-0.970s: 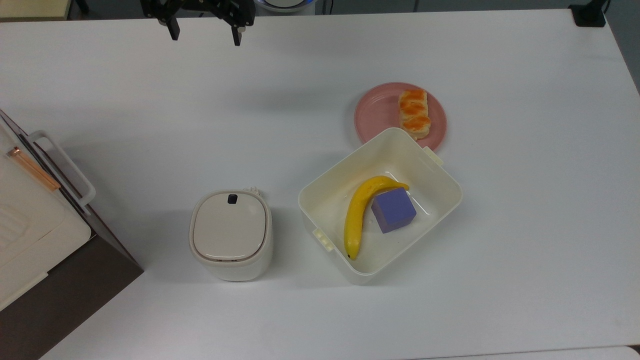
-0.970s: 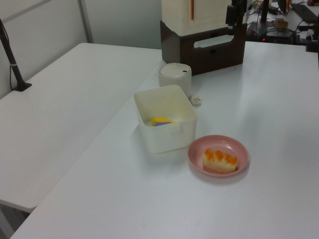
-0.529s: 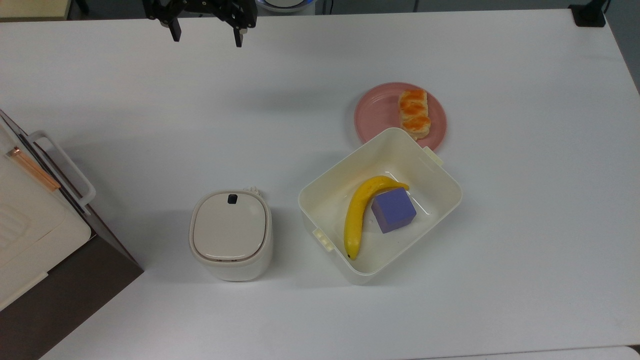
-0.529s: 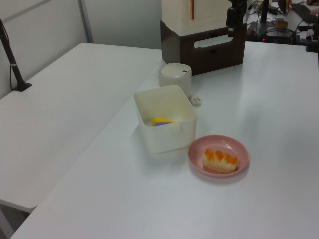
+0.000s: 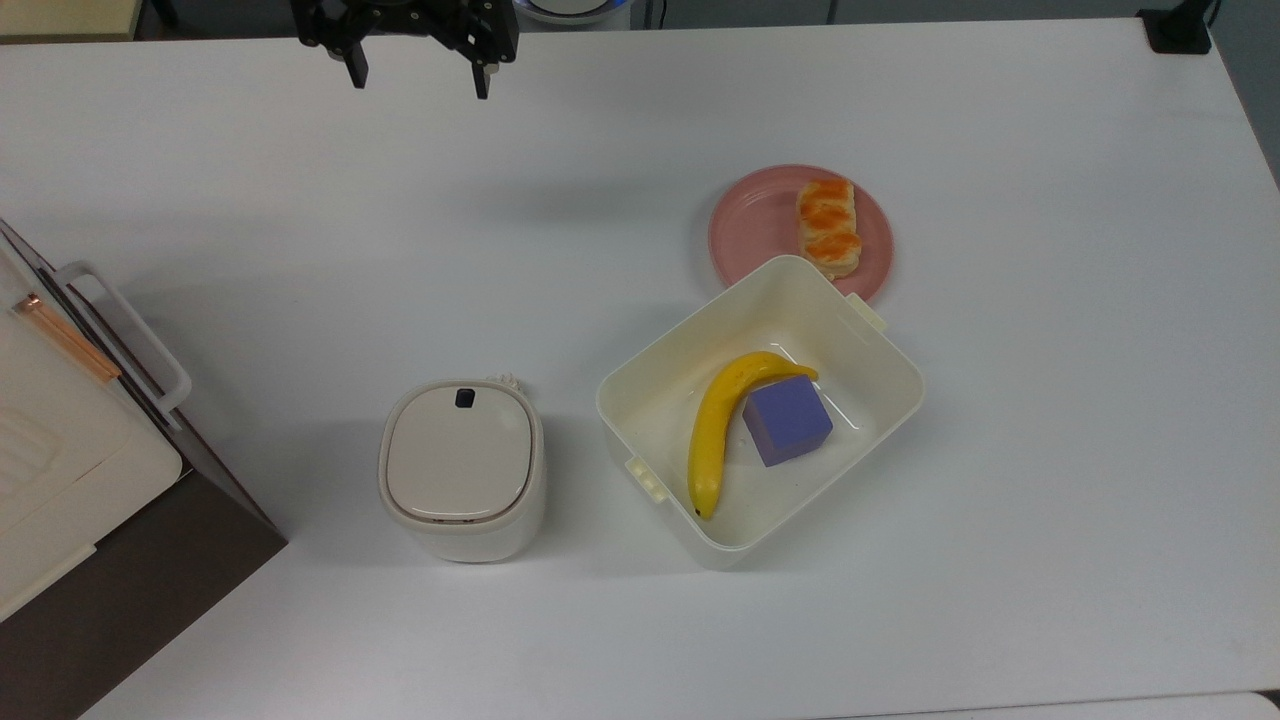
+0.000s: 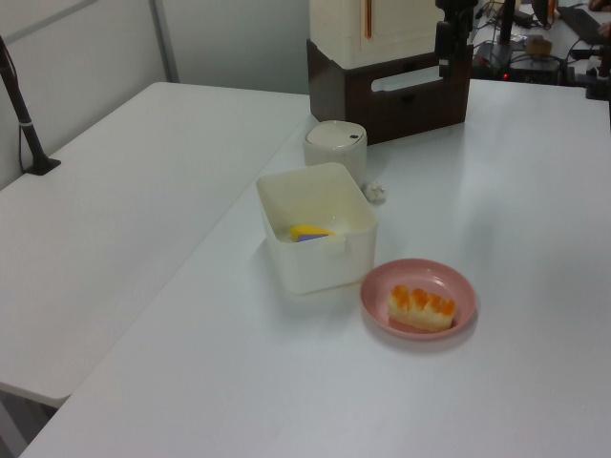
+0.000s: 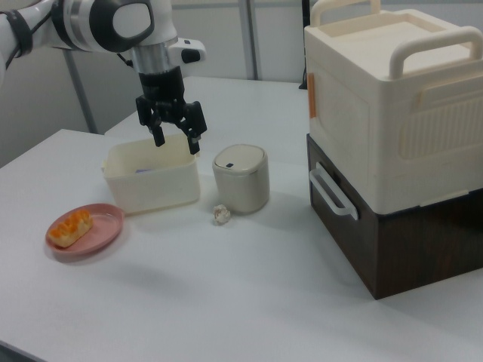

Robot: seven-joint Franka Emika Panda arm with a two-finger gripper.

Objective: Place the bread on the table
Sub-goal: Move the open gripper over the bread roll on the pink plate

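1. Top view first, nearest edge: a squat cream canister with a lidded top and dark button (image 5: 461, 470) stands beside an open cream plastic bin (image 5: 880, 345) that holds a curved yellow banana (image 5: 715, 425) and a purple cube (image 5: 787, 420).
2. Just past the bin, touching or nearly touching its far corner, sits a round pink plate (image 5: 755, 225). The small braided bread roll with its glazed orange-brown top (image 5: 829, 226) lies on the plate, toward the top view's right side.
3. Around all of this spreads the large white matte table (image 5: 1050, 450), with plenty of bare surface on the top view's right of the plate.
4. Farthest off, at the top edge of the top view, I see my black two-finger gripper (image 5: 417, 78), released, its jaws spread wide with nothing between them. In the right view it hangs well above the tabletop (image 7: 173, 134).
5. I judge this to be the approach, with the bread not yet touched. To do it well I would carry the gripper across over the plate, turn the wrist so the fingers straddle the roll's narrow width, and come down on its middle.
6. The bin's wall stands close to the roll's near end, so I would keep the fingers clear of it and squeeze gently, since the pastry looks soft.
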